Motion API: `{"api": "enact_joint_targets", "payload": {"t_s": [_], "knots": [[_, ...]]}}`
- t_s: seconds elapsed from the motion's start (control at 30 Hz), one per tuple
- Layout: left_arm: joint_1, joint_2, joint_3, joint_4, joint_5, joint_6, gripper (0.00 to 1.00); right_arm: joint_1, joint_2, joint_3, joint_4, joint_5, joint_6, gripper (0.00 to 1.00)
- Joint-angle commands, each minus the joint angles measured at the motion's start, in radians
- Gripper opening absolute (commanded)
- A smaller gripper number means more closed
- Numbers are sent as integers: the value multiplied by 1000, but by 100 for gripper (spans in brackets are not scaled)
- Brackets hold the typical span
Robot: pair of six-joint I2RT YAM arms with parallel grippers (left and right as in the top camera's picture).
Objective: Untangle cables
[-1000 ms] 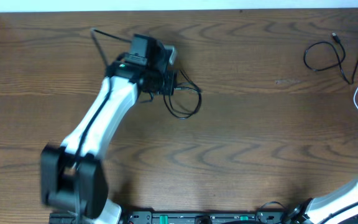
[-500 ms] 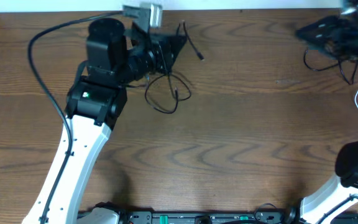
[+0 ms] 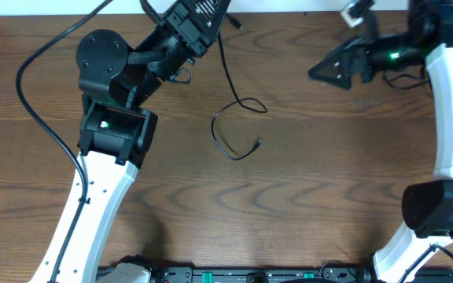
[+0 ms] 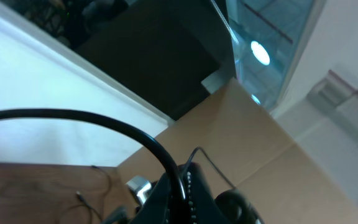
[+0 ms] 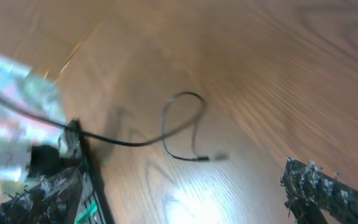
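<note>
Left pincer (image 3: 219,20) hangs high over the far edge of the dark brown wooden table (image 3: 329,196) and holds one end of the thin black cable with small plug ends (image 3: 216,134). Its jaws themselves are not clear in the overhead view, but the cable rises straight up into them. From the left pincer the cable goes down toward the near side and makes a loose loop on the wood. Its free plug lies at the near end of this loop.

Only the overhead view shows both arms together. There the loop lies between the two pincers, well apart from the right pincer (image 3: 321,72), which points toward it from the right.

The right wrist view gives what the overhead view does not. The right pincer (image 5: 182,177) stands wide, its two fingers (image 5: 328,193) at the opposite lower corners. The cable (image 5: 163,130) is ahead of them, not touched.

The left wrist view looks away from the table. It shows the thick black arm wire (image 4: 104,121) and a brown cardboard panel (image 4: 247,143), and at the bottom the closed fingers.
</note>
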Motion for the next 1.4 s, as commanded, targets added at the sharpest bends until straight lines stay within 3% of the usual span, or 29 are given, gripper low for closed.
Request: {"api": "enact_joint_targets", "payload": {"t_s": [0.0, 0.3, 0.4, 0.63, 0.8, 0.83, 0.9, 0.93, 0.97, 1.1, 1.2, 1.33, 1.37], "knots": [[1, -19, 14, 8, -24, -108, 7, 51, -10, -4, -17, -156, -233, 99], [29, -19, 14, 8, -23, -224, 7, 221, -10, -77, 22, -163, -304, 95], [36, -19, 14, 8, -18, -275, 8, 270, -10, -170, 132, -164, -289, 88], [35, -19, 14, 12, -19, -332, 7, 369, -10, -347, 503, -171, -106, 87], [35, -20, 14, 16, -19, -335, 8, 448, -10, -397, 716, -153, -82, 72], [35, -20, 14, 16, -19, -334, 8, 459, -10, -397, 738, -144, -82, 65], [36, -20, 14, 16, -19, -334, 8, 478, -10, -397, 782, -122, -82, 36], [37, -20, 14, 16, -18, -333, 8, 483, -10, -397, 797, -108, -80, 14], [40, -19, 14, 15, -15, -333, 8, 483, -10, -397, 810, -89, -51, 1], [58, -19, 14, -27, 12, -271, 8, 440, -13, -394, 835, -33, 182, 1], [74, -19, 14, -142, 26, -200, 9, 380, -25, -394, 833, -31, 348, 1], [86, -17, 14, -357, 24, -53, 17, 269, -80, -394, 819, -27, 509, 1], [86, -15, 14, -415, 19, 3, 23, 238, -105, -394, 816, -27, 540, 1]]}}
